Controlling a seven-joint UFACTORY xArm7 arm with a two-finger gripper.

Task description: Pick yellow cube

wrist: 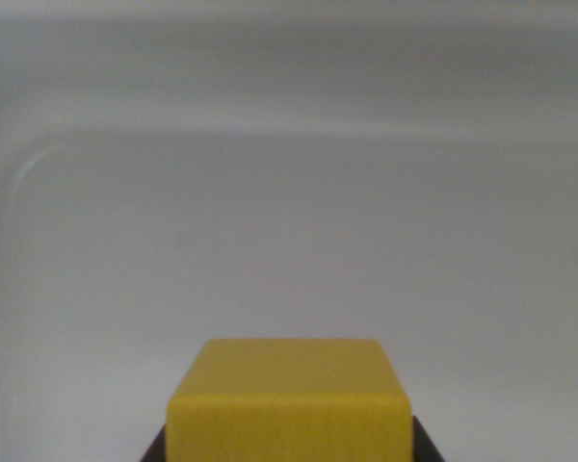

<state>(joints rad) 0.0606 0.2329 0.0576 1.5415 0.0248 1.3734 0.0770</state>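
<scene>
We see the cube (289,404) low and centred in the wrist view, on or just above a pale tray (270,192), dark gripper (289,450) tips flanking its flat sides, though whether they clamp it we cannot tell; it looks rigid, light, smooth-faced.

Soft, even, shadowless light; overall blur.

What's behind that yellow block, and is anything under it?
Behind the yellow cube lies only a pale grey tray with a raised rim, bare. Dark claw tips peek out at the cube's lower corners. Whatever is under the cube is hidden by it.
</scene>
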